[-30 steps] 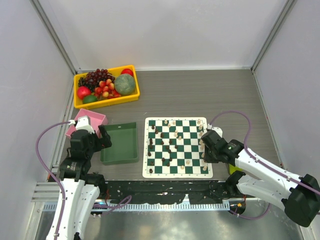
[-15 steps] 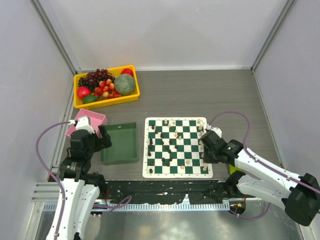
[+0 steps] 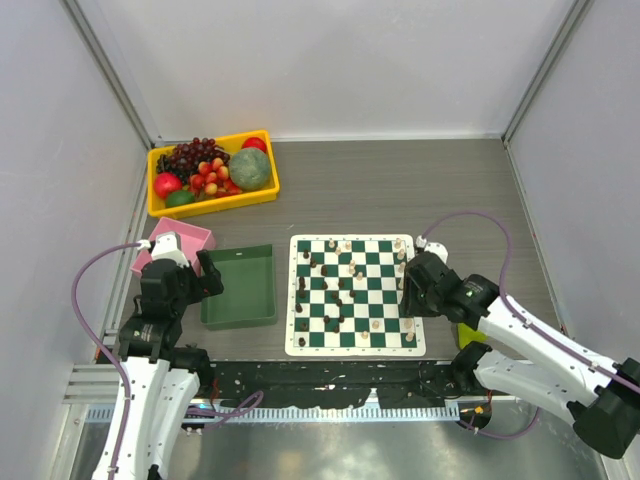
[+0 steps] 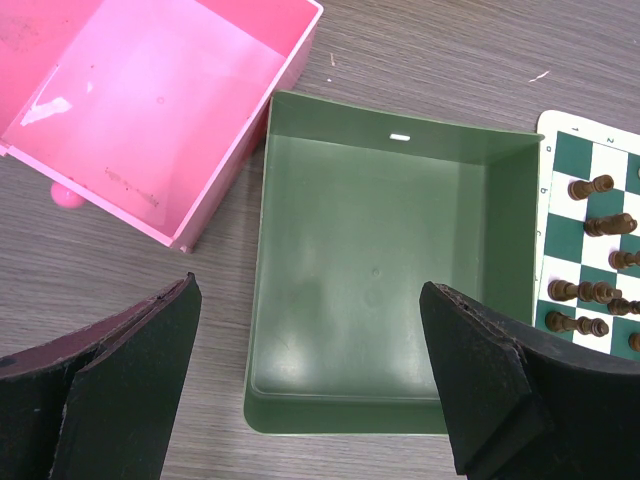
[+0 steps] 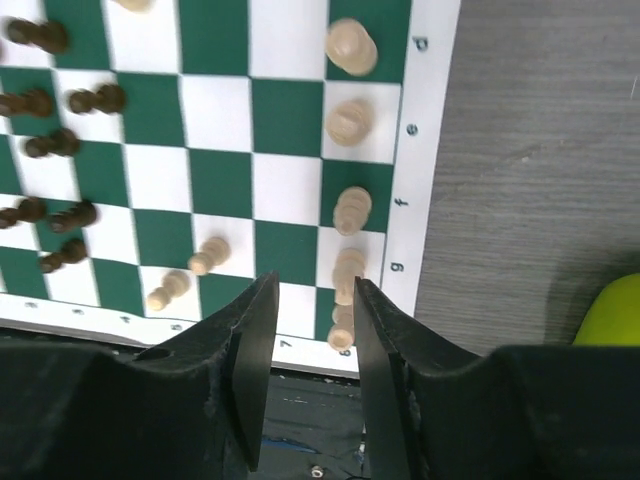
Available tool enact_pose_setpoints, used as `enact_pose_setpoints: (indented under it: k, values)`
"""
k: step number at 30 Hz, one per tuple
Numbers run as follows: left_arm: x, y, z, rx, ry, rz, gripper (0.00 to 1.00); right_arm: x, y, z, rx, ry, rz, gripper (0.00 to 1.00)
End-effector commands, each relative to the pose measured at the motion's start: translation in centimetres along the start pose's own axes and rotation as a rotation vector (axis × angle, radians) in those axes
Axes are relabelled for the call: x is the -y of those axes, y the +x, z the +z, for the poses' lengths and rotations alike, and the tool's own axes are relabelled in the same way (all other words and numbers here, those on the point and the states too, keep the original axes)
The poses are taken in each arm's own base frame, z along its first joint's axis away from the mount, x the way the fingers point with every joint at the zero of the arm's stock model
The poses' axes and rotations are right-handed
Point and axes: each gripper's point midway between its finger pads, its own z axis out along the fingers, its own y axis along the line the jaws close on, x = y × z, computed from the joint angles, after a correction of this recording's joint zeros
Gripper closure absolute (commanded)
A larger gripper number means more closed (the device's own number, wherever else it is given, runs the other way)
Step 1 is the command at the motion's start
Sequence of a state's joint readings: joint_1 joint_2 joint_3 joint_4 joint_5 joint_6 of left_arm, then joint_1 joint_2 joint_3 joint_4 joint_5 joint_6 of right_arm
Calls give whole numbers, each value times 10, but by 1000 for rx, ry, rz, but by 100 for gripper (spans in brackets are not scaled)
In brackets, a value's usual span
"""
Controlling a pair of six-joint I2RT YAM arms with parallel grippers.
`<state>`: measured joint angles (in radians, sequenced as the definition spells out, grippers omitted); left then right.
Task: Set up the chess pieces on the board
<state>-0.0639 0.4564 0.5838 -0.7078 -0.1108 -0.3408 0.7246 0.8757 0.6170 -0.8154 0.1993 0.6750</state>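
Grey table: yellow bin, pink box, green tray, board; lime thing seemingly there too.

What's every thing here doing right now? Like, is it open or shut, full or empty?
Board, lying flat, only partly set up.
Chess pieces, on the board; several cream ones line one edge, dark ones scattered.
Green tray, empty.
Pink box, empty as far as it shows.
Yellow bin, full of fruit.
Left gripper, open, over the green tray.
Right gripper, open, over the board's edge.
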Motion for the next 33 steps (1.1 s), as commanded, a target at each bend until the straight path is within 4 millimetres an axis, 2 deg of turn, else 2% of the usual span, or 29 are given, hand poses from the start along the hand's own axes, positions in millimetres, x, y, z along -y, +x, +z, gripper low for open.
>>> enact_pose_setpoints:
  k: [1, 4, 5, 8, 11, 12, 13, 14, 15, 16, 17, 18, 19, 20, 21, 22, 23, 24, 25, 28, 33]
  values:
    - [4, -13, -1, 46, 14, -14, 1, -16, -39, -27, 121, -52, -3, 57]
    - [4, -13, -1, 48, 13, -14, 1, -27, -55, -35, 155, -76, -12, 53]
    - [3, -13, -1, 47, 11, -14, 1, -34, -66, -39, 184, -97, -19, 52]
    - [4, -13, -1, 45, 15, -14, 1, -53, -90, -38, 209, -112, -56, 50]
    - [4, -13, -1, 45, 17, -12, 1, -73, -113, -25, 210, -102, -106, 50]
    - [4, -13, -1, 45, 15, -14, 1, -84, -128, -29, 236, -116, -110, 50]
    - [4, -13, -1, 46, 14, -14, 1, -86, -130, -16, 210, -88, -136, 50]
    - [4, -12, -1, 45, 12, -14, 1, -98, -146, -22, 241, -109, -150, 50]
    - [4, -13, -1, 48, 13, -13, 1, -102, -147, -9, 212, -89, -166, 50]
    - [3, -14, -1, 51, 7, -14, 1, -112, -161, -14, 234, -101, -174, 50]
    - [3, -13, -1, 51, 7, -14, 1, -115, -162, 0, 207, -79, -190, 50]
    - [3, -14, -2, 52, 8, -15, 1, -121, -174, -2, 230, -82, -189, 50]
    - [3, -13, -1, 51, 7, -14, 1, -125, -176, 11, 205, -68, -198, 51]
    - [2, -14, -2, 53, 5, -13, 1, -131, -183, 11, 212, -78, -201, 52]
    - [3, -14, -2, 54, 7, -15, 1, -132, -183, 24, 190, -62, -208, 52]
    - [2, -14, -2, 54, 7, -13, 1, -138, -190, 26, 193, -74, -206, 53]
    - [3, -15, -2, 57, 8, -14, 1, -139, -187, 40, 160, -70, -209, 53]
    - [2, -14, -2, 56, 6, -15, 1, -142, -194, 42, 163, -81, -202, 54]
    - [2, -14, -2, 56, 6, -15, 1, -142, -190, 54, 130, -76, -208, 54]
    - [3, -14, -2, 55, 9, -15, 1, -146, -192, 74, 98, -69, -223, 55]
    - [4, -14, -3, 58, 14, -15, 1, -145, -191, 97, 70, -43, -226, 58]
